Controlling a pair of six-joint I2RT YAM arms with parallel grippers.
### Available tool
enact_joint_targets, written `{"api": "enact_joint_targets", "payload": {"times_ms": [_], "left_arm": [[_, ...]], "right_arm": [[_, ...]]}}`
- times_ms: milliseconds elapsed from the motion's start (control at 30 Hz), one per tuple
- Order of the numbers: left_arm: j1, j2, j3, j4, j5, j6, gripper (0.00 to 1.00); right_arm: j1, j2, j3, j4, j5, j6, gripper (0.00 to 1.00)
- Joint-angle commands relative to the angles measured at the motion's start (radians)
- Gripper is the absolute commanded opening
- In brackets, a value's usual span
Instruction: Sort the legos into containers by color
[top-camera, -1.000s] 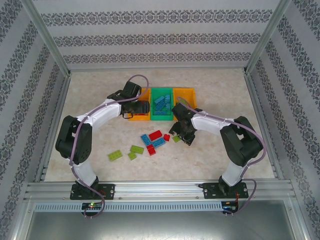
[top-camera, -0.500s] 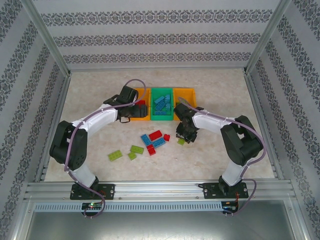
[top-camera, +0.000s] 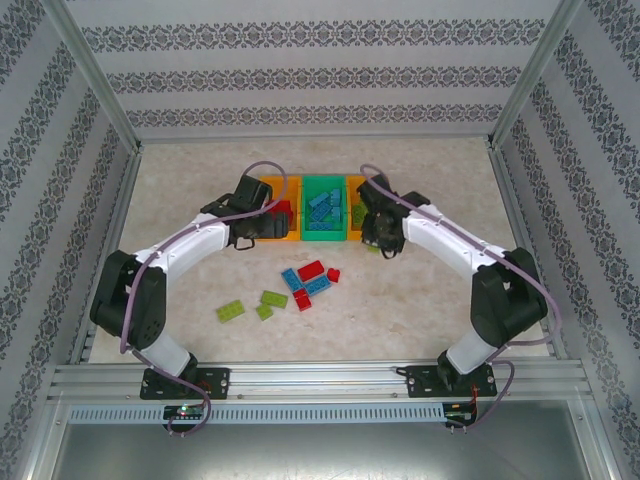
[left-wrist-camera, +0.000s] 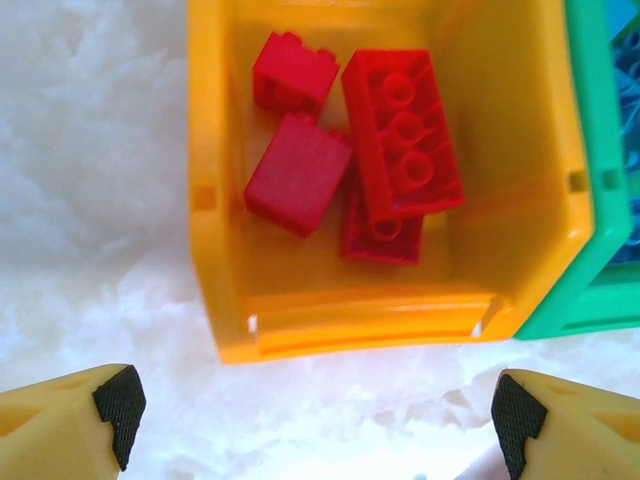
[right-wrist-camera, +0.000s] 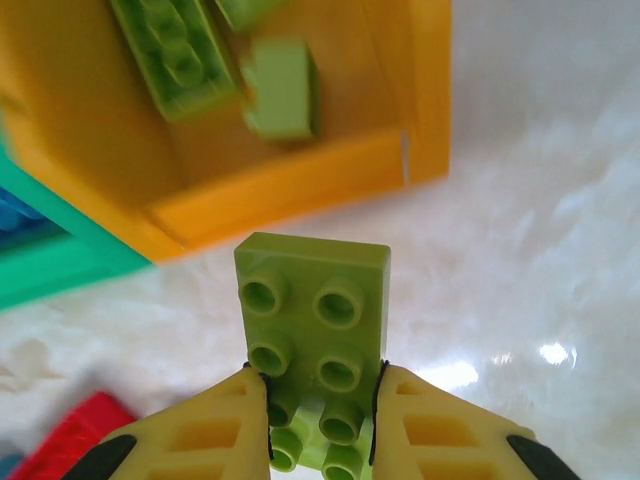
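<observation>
Legos (top-camera: 310, 270) scattered on mottled beige table (top-camera: 420, 305); patterned wallpaper walls (top-camera: 320, 75) around.

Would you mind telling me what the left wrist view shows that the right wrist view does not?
Left wrist: the left claw, open, near the left orange bin holding four red bricks. Right wrist: the right claw shut on a lime brick, near the right orange bin holding more lime legos. Both: the green bin's edge and the pale table.

Left arm (top-camera: 190, 240) reaching forward, jaws spread wide, right arm (top-camera: 445, 238) extended, jaws clamped
</observation>
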Motion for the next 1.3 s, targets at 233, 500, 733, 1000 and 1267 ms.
{"api": "enact_joint_targets", "payload": {"times_ms": [233, 500, 733, 1000, 1267], "left_arm": [[0.010, -0.097, -0.113, -0.090, -0.067, -0.099, 0.92], [0.010, -0.194, -0.167, -0.163, -0.127, -0.142, 0.94], [0.010, -0.198, -0.217, -0.299, -0.119, -0.241, 0.96], [0.009, -0.269, -0.329, -0.361, -0.056, -0.384, 1.00], [0.010, -0.344, -0.425, -0.361, 0.036, -0.512, 1.00]], "right_arm": [[-0.096, 0.258, 0.302, -0.024, 0.032, -0.222, 0.25], [-0.105, 0.300, 0.326, -0.004, 0.001, -0.209, 0.36], [-0.093, 0.181, 0.197, 0.057, 0.000, -0.237, 0.73], [-0.069, 0.046, 0.063, 0.123, 0.012, -0.258, 0.86], [-0.074, -0.002, -0.020, 0.164, 0.026, -0.278, 0.91]]}}
